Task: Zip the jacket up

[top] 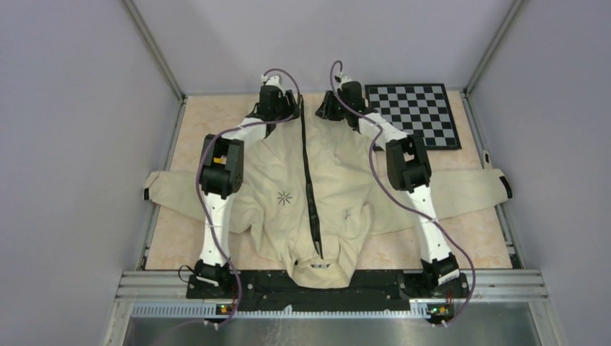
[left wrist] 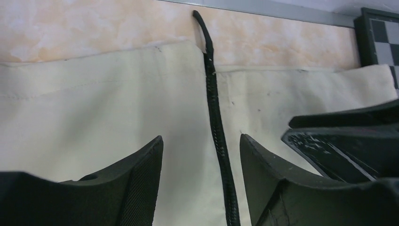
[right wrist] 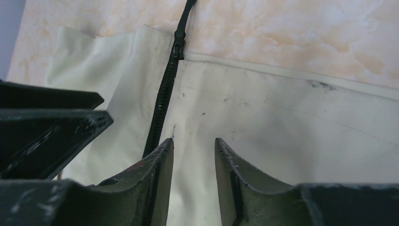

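Observation:
The cream jacket lies flat on the table, collar towards the arm bases and hem at the far edge. Its black zipper runs down the middle, and the starburst logo is left of it. My left gripper is open at the hem and straddles the zipper without touching it. My right gripper is open just right of the zipper, with nothing between its fingers. The zipper slider sits at the hem edge, its pull lying on the table beyond.
A black-and-white checkerboard lies at the far right, next to the right gripper. The two grippers are close side by side; the right one shows in the left wrist view. The sleeves spread to both side walls.

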Controlling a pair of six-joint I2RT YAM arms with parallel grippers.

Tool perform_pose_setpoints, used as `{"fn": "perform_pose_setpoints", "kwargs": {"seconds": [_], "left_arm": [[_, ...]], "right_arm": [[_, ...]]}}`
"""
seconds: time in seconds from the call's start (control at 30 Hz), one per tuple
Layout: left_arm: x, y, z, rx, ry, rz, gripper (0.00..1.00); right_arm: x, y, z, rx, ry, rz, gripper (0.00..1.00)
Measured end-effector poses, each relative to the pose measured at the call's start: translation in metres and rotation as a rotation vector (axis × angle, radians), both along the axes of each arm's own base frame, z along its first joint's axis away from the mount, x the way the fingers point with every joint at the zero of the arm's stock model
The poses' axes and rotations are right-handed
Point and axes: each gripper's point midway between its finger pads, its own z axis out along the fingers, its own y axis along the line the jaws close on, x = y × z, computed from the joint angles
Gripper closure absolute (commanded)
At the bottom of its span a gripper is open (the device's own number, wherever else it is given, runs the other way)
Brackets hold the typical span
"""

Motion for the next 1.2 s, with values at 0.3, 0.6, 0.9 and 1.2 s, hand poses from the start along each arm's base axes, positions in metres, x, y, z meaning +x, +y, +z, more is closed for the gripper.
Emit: {"fn": "perform_pose_setpoints", "kwargs": {"seconds": [0.3,0.6,0.9,1.2], "left_arm": [[0.033,-0.002,-0.025,-0.026,-0.009,0.091,0.33],[0.063,-0.008,-0.012,0.019,-0.092,0.087,0.54],[0.066,-0.016,-0.012,0.056,-0.114,0.018,0.37],[0.066,-0.012,-0.025,0.142,-0.112,0.055,0.6]], "right_arm": [[0.016,-0.008,0.048,-0.07,-0.161,0.104,0.58],[0.026,-0.018,0.068,-0.113,-0.252,0.131,0.51],[0.022,-0.015,0.066,-0.106,-0.247,0.134,0.52],[0.017,-0.016,0.057,-0.101,-0.229,0.129,0.52]]}}
